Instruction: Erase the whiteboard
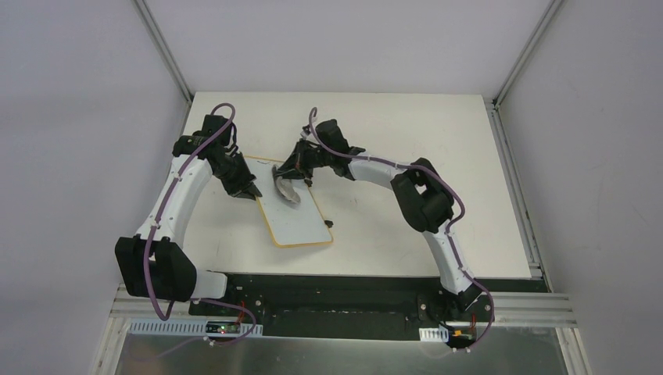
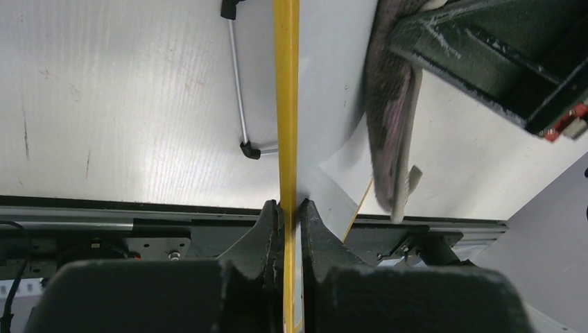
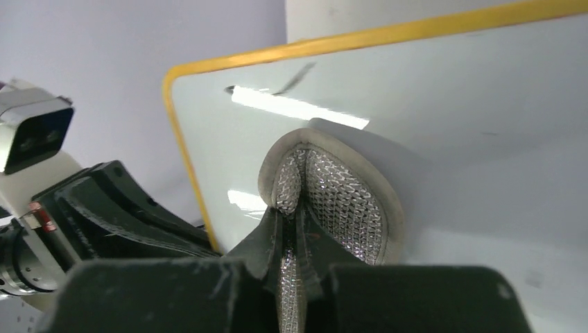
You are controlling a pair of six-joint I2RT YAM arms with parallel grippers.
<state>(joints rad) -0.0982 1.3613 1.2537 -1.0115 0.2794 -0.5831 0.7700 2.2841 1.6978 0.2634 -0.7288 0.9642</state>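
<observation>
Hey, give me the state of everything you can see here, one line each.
whiteboard: rim clamped by the left gripper, face nearly blank, one short dark streak near a corner.
grey pad: pinched in the right gripper, against the board's face.
left gripper: shut on the whiteboard's rim.
right gripper: shut on the grey pad.

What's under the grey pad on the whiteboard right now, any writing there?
The grey pad rests against the whiteboard, pinched in the right gripper. White surface shows around it, with one black stroke near the corner. Anything beneath the pad is covered.
</observation>
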